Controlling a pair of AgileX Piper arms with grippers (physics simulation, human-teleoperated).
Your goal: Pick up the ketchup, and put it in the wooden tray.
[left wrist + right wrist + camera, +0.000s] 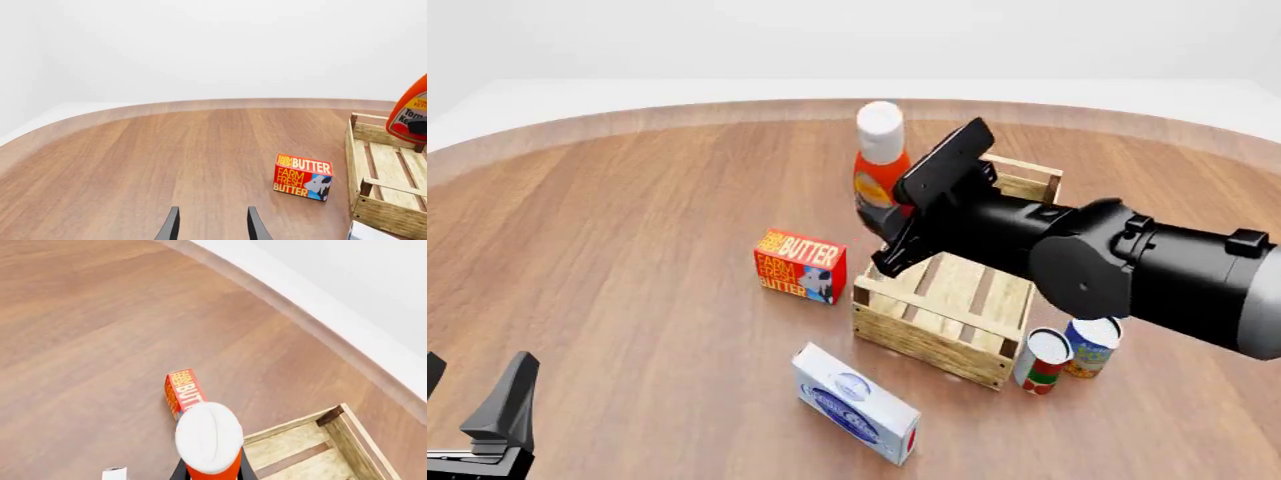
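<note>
Right gripper (888,222) clamped on the ketchup (877,165) — held upright above the wooden tray's (941,345) far-left corner. Butter box (799,265) just left of the tray; two cans (1068,352) at its right; left gripper (210,226) spread, empty.

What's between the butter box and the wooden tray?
Nothing. In the front view, only bare table lies between the butter box and the wooden tray. The left wrist view shows that gap bare too.

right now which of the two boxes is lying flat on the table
The blue-and-white box, nearest the camera, lies flat; the red butter box stands upright on its edge beside the wooden tray.
</note>
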